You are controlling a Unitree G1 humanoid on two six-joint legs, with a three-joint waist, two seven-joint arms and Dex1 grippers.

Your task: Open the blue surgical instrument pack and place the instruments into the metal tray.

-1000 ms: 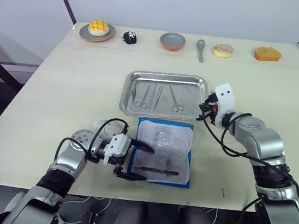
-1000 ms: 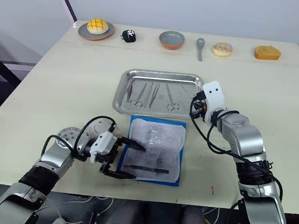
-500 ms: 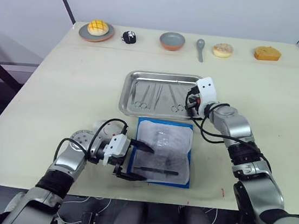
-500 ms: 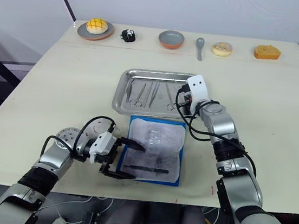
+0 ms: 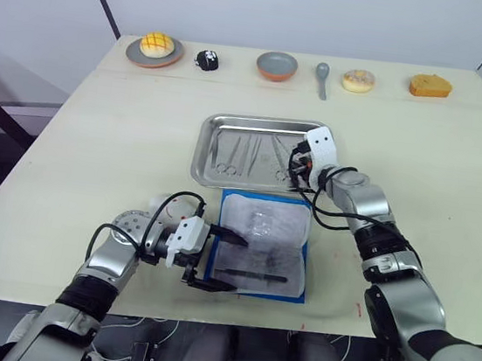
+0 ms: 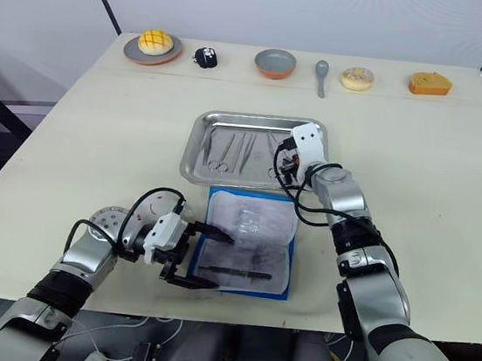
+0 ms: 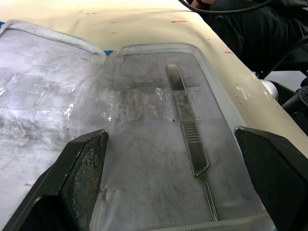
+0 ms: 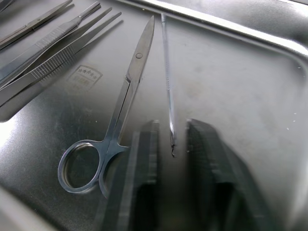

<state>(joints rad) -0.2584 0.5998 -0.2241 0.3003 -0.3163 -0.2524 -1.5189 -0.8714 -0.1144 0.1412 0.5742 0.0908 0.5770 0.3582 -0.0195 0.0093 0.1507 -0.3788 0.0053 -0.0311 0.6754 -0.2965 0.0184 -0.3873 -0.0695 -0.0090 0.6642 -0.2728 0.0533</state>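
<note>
The blue surgical instrument pack [image 5: 265, 245] lies open in front of the metal tray [image 5: 214, 133], pale lining up. One flat metal handle [image 7: 188, 139] rests on the lining near its front edge. My left gripper [image 5: 222, 261] is open at the pack's left edge, one finger on each side of that handle. The tray holds several instruments: scissors [image 8: 113, 122], tweezers [image 8: 53, 55] and a thin probe [image 8: 167, 77]. Low over the tray's right part, my right gripper [image 5: 295, 163] has its fingers [image 8: 142, 159] slightly apart, and the probe's end lies between them on the tray floor.
Along the table's far edge stand a plate with a yellow bun [image 5: 157, 47], a small black item [image 5: 207, 59], a grey bowl [image 5: 278, 65], a spoon [image 5: 324, 76], a doughnut [image 5: 359, 80] and an orange bread piece [image 5: 431, 86].
My right gripper has moved left, from beside the tray's right rim to over the tray's right part. The left gripper and the pack have stayed put.
</note>
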